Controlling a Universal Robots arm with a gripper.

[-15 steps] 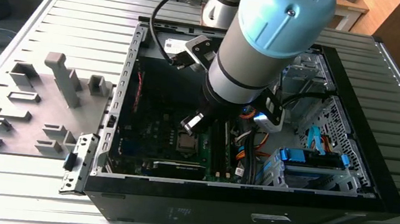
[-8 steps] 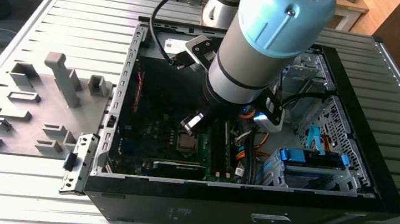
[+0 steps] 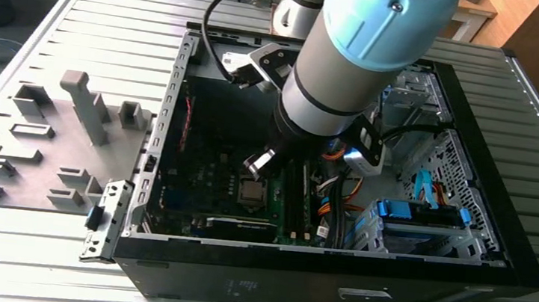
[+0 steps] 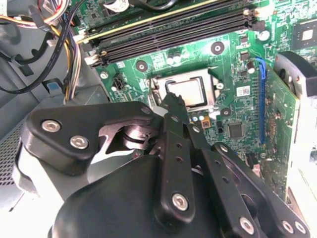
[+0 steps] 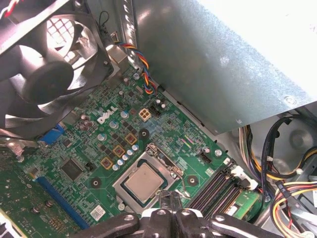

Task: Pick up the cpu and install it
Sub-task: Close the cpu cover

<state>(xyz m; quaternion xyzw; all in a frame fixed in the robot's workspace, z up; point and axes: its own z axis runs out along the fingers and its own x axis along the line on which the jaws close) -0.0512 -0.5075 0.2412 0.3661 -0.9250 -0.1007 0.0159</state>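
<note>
The hand (image 5: 171, 196), pressed together and empty, hangs close to the cpu (image 5: 143, 181), which sits in its socket (image 5: 119, 182); the open case (image 3: 336, 282) lies on a ribbed grey desk (image 3: 112, 29).

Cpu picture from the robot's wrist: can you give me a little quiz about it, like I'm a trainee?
1. True or false: the small flat square silver-grey cpu lies in its socket on the green motherboard.
2. Which thing is nearest the black gripper? A: the cpu. B: the round black fan. C: the blue drive bracket.
3. Fill the gap: in the exterior view, the motherboard sits inside the big black computer ____.

Key: 1 true. 2 A. 3 case.
</note>
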